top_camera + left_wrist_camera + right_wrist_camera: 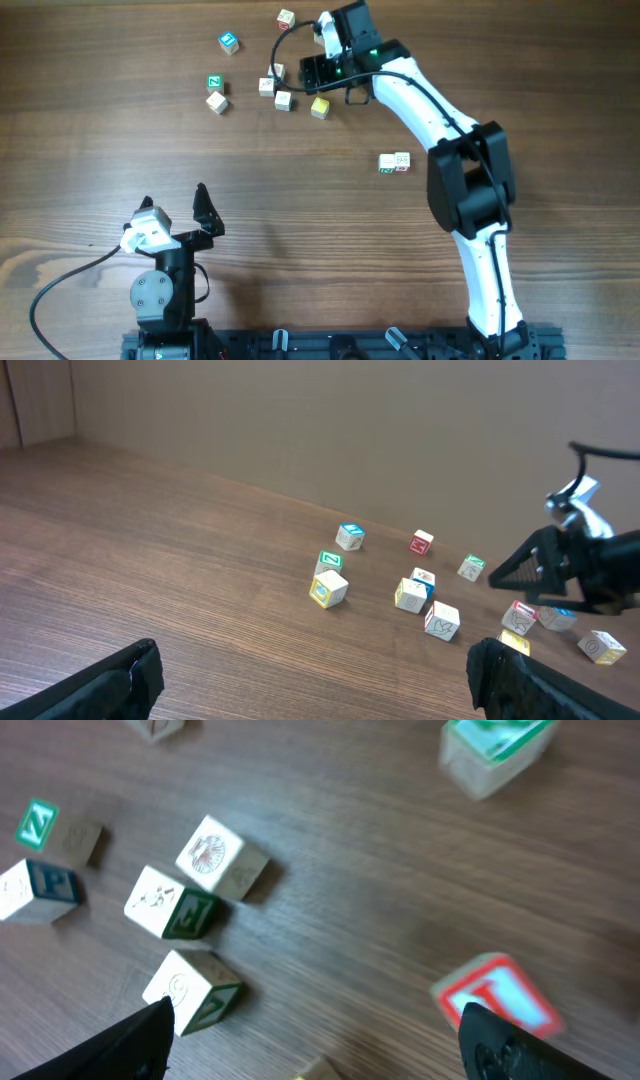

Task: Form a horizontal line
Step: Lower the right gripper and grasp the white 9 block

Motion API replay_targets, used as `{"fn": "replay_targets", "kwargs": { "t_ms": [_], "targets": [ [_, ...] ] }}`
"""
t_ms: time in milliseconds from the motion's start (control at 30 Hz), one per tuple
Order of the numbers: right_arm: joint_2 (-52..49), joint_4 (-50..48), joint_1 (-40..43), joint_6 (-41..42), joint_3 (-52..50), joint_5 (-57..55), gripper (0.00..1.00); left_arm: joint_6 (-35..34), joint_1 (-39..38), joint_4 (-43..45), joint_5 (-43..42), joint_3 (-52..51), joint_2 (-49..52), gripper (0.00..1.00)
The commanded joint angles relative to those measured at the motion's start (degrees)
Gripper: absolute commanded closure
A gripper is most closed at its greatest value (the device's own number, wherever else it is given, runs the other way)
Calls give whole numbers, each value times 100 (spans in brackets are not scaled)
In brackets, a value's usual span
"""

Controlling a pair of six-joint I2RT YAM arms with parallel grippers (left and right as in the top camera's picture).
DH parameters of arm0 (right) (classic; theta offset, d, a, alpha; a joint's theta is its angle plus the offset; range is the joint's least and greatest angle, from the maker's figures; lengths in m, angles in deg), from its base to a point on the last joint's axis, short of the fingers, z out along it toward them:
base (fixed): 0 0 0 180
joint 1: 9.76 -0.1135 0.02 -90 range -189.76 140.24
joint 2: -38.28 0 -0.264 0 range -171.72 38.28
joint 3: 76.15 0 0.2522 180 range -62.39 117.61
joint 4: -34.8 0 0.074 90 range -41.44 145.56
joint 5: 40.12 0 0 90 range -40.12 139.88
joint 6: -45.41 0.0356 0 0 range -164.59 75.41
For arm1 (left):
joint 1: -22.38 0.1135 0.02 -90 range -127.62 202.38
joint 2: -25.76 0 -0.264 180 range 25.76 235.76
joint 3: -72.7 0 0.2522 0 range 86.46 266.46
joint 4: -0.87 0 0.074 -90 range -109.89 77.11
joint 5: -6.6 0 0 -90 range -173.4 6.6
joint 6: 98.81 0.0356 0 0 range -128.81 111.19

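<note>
No straight row of five shows; the small wooden letter cubes lie scattered at the far side of the table. A yellow-faced cube (319,107) sits right of three pale cubes (283,100) (266,86) (278,72). My right gripper (305,70) is open and empty, hovering just above and beyond the yellow cube. In the right wrist view its jaws (320,1050) straddle bare wood, with a pale green-marked cube (195,990) by the left finger and a red-faced cube (495,998) by the right. My left gripper (175,205) (320,680) is open and empty at the near left.
A pair of pale cubes (394,161) lies apart at mid right. A blue-faced cube (229,42), a red-faced cube (286,18), a green-faced cube (214,83) and a pale cube (216,101) lie loose at the far left. The right arm's cable loops over the cluster.
</note>
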Motion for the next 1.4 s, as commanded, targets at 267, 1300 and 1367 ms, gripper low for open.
{"fn": "replay_targets", "kwargs": {
  "t_ms": [267, 1300, 1367],
  "targets": [
    [-118, -192, -739, -9, -44, -323, 8, 90, -20, 11, 76, -24, -42, 0],
    [-481, -476, -1189, 608, -46, -1646, 19, 90, -20, 11, 76, -24, -42, 0],
    [-494, -481, -1187, 678, -46, -1742, 21, 90, -20, 11, 76, -24, -42, 0]
  ]
}}
